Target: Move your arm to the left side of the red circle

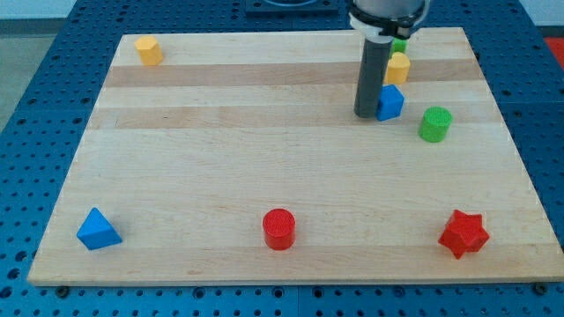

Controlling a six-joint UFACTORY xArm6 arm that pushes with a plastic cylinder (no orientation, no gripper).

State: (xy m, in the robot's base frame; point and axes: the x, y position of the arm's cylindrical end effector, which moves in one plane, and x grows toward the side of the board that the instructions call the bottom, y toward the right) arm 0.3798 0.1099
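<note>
Work is only starting — my tip [365, 114] has no gripper to open or shut and sits far back, touching the blue block [390, 102], so it must slide near and left — stopping just left of the red circle [279, 229].

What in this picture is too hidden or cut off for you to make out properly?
- Green block near the view's top: only a sliver shows behind the arm, so its shape is unclear.
- Yellow block beside it: partly covered by the rod.
- Blue block: my tip stands at its left; whether they touch is unclear.
- Arm above the rod: cut off by the top edge.
</note>
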